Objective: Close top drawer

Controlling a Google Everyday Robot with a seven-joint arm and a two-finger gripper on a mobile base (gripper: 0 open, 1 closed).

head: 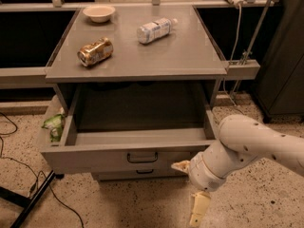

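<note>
Touching the open top drawer's (pixel 95 158) front, the hand (pixel 188 189) sits right of centre

The place looks like a robotics lab or test room, not a home. A plain grey metal cabinet (pixel 142 63) stands on a speckled stone floor (pixel 270 205), with dark open bays of grey shelving (pixel 21 74) behind it. Loose black cables (pixel 21 164) trail over the floor at the left, and a white cord (pixel 237 32) hangs down at the upper right. On the cabinet top lie a few odd things: a bowl (pixel 99 12), a dented can (pixel 95 52) and a water bottle (pixel 154 30) on its side. A white robot arm (pixel 251 144) reaches in from the right. Its gripper (pixel 190 187), fingers spread, sits low by the front of the open top drawer (pixel 118 152).
</note>
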